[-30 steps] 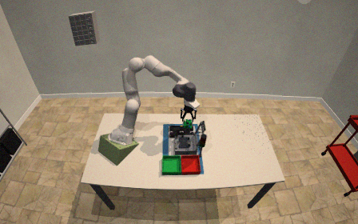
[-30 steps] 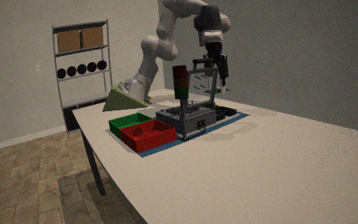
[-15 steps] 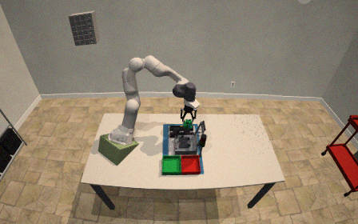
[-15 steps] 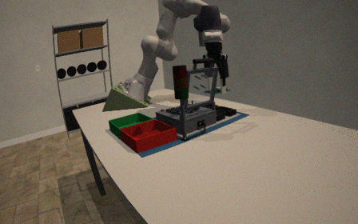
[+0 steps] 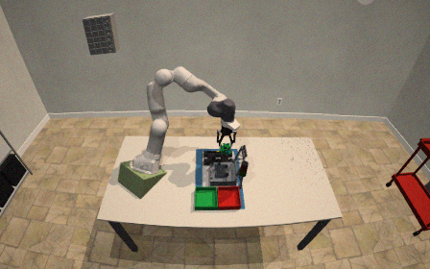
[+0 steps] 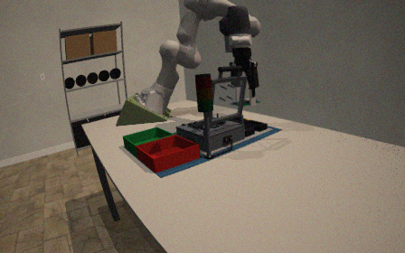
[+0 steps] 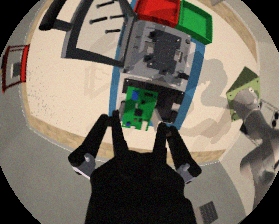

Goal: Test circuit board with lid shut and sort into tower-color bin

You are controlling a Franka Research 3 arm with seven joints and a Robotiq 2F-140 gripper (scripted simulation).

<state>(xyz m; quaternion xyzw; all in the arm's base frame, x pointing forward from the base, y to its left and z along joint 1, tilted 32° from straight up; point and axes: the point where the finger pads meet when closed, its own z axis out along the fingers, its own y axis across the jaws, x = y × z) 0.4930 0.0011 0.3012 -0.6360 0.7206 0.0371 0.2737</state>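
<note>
Trouble from here would most likely come at the seating. The gripper (image 7: 138,137) hangs above the tray (image 6: 255,125) end of the blue mat (image 6: 268,132), its fingers closed partway on the green board (image 7: 139,107), which rides in the air between them, clear of both tray and tester (image 6: 213,131). From where I stand the hold looks to be on the board's edges only, so a quick swing could let it slip or twist in the grip.

The lid (image 6: 231,88) stands up open on its hinge, tall and right beside the arm's path. The signal tower (image 6: 203,92) rises just in front of the tester too. Coming across low, the board or a finger could clip the lid frame or handle and knock the board askew.

Then there is the way round. I cannot make out the white connector end clearly in any view, nor the pins or posts on the plate. If the connector ends up away from the hook's end, the holes would miss the pins and the board would perch tilted. Released like that, the lid could jam on it and not latch.

The green bin (image 6: 146,136) and red bin (image 6: 170,151) sit close by the tester, well out of this move.
</note>
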